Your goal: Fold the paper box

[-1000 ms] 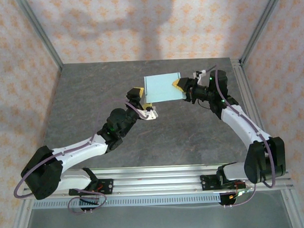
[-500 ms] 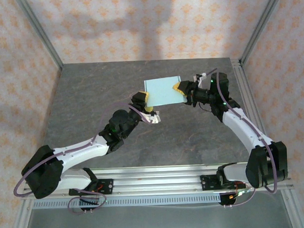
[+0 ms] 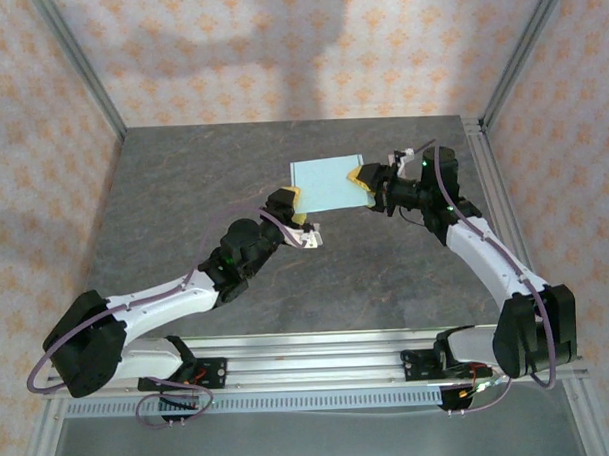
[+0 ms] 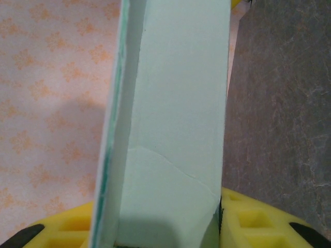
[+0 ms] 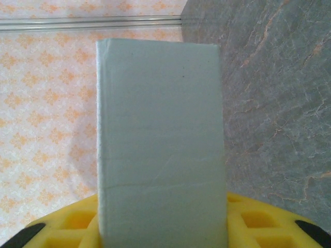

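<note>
At the near edge of the dark grey stone-patterned desk, the two black-and-white arms rise from a silver aluminium rail and reach forward toward each other.

The left tool sits just past the middle of the desk, angled up and to the right. In the left wrist view its yellow moulded pads press against both faces of the pale mint-green, thin-card rectangular paper box, so this tool is closed on the box's left end. From here the card runs straight away from the camera. It has a narrow open edge on its left side, and a slanted crease line crosses the lower part of the broad face.

The paper box is held off the desk between the two tools, over the middle of the far half of the surface. In the top view its broad face is turned up toward the camera.

The right tool meets the box's right end. In the right wrist view its yellow pads clamp the box on both sides, so this tool is also gripping it. The face seen there is smooth and closed, with a squared far end.

Beyond the desk stands a cream wall with an orange floral pattern, framed by slanted grey metal posts.
</note>
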{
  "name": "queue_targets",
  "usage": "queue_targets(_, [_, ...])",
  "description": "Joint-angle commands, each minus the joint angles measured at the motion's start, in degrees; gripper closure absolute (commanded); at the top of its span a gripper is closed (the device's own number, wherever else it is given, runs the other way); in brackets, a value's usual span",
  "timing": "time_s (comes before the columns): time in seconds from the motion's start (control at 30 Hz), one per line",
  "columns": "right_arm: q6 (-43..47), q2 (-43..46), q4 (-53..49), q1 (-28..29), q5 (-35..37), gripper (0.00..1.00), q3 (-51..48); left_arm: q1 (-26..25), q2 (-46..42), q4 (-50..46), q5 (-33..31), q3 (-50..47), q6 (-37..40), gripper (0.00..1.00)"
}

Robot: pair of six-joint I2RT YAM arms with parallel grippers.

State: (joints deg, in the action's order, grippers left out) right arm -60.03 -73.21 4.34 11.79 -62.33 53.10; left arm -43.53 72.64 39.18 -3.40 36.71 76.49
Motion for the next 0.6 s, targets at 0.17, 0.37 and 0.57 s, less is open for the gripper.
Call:
queue_targets(0.17, [1.83, 3.00, 0.40, -0.19, 2.49, 0.38, 0.50, 0.06, -1.56, -9.37, 2.11, 4.01, -11.02, 0.67])
queue_targets(0.37, [10.84, 6.59, -10.31, -1.43, 12.57, 0.13, 1.89, 2.49, -2.30, -21.30, 7.71, 5.72, -20.19, 0.67])
queue_targets(0.57, [23.38, 12.52, -22.92, -3.45, 24.66, 0.11, 2.00, 4.54, -2.50, -33.18, 13.59, 7.95, -31.23, 0.66])
